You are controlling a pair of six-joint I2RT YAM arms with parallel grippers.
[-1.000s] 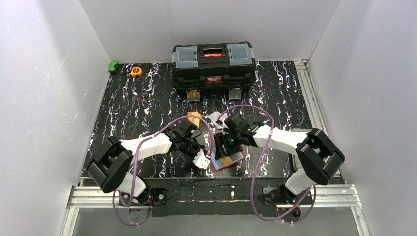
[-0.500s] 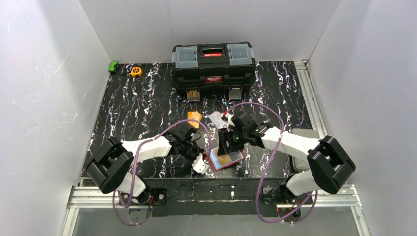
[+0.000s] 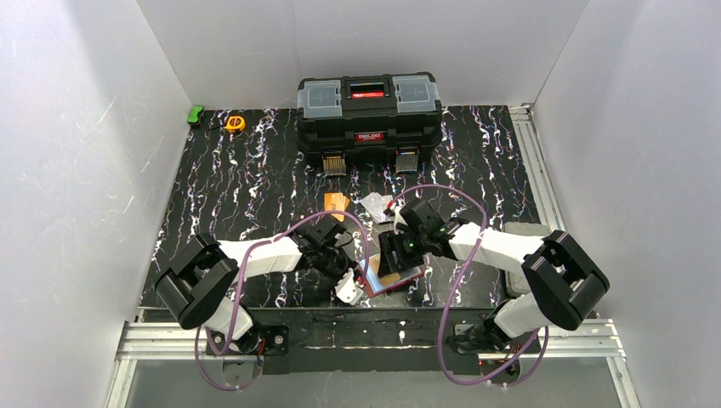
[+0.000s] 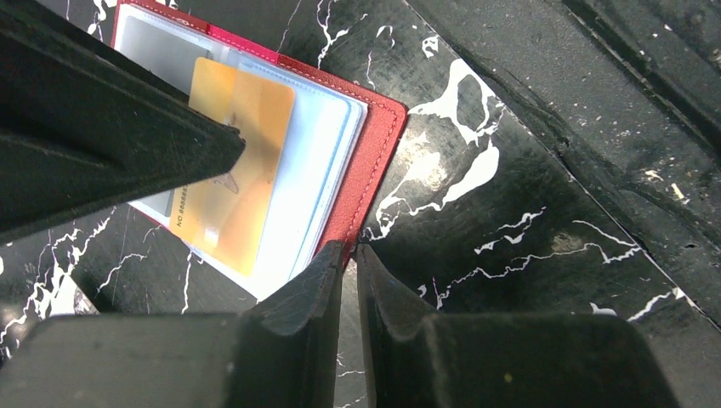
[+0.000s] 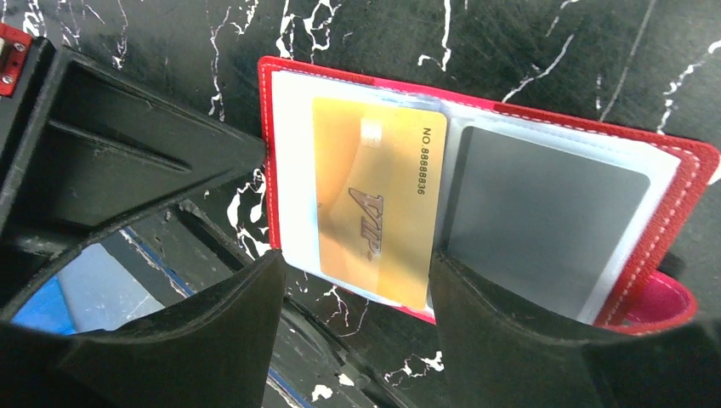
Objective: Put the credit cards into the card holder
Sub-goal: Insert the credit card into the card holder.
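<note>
Both wrists have shifted slightly toward the near edge since a second ago, the left one closing in on the wallet's side, while the wallet itself lies about where it did.

The card holder (image 5: 544,212) lies open and flat on the table (image 3: 246,195), close to the near edge between the two arms. One orange card (image 5: 374,204) sits in its left clear pocket, the lower end lying within the sleeve, so it looks fully seated. The right gripper (image 5: 357,263) stands spread wide astride that card, gripping nothing. The left gripper (image 4: 349,251) is all but closed, its tips at the holder's red edge; whether it pins the cover I cannot tell.

So I judge the task barely begun: one card is in and the rest is left.

Counted:
- one holder and one card in it
- two loose piles farther back, an orange pile (image 3: 337,204) and a whitish pile (image 3: 374,205), too small for a card count
- one black toolbox (image 3: 370,119)
- one yellow tape measure (image 3: 235,123)
</note>
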